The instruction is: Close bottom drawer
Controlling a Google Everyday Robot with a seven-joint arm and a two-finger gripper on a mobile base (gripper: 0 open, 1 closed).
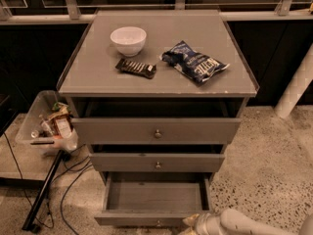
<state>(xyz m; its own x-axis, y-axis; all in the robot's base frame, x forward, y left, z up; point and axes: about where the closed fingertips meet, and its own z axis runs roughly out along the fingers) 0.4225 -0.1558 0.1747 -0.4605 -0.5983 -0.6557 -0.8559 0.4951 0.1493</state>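
Note:
The bottom drawer [154, 197] of the grey cabinet is pulled well out, showing its plain grey board inside. Its front panel [142, 220] lies at the bottom edge of the view, with the small knob [158, 223] barely showing. My gripper [191, 223] sits at the bottom edge, right at the right end of that front panel, with the pale arm [244, 223] behind it to the right. The middle drawer [157, 162] and the top drawer [156, 130] above are slightly ajar.
On the cabinet top [98, 77] stand a white bowl [128, 40], a dark snack bar [136, 68] and a blue chip bag [194, 62]. A clear bin of items [46, 126], a black stand leg [44, 190] and cables lie left. A white post [296, 84] stands at right.

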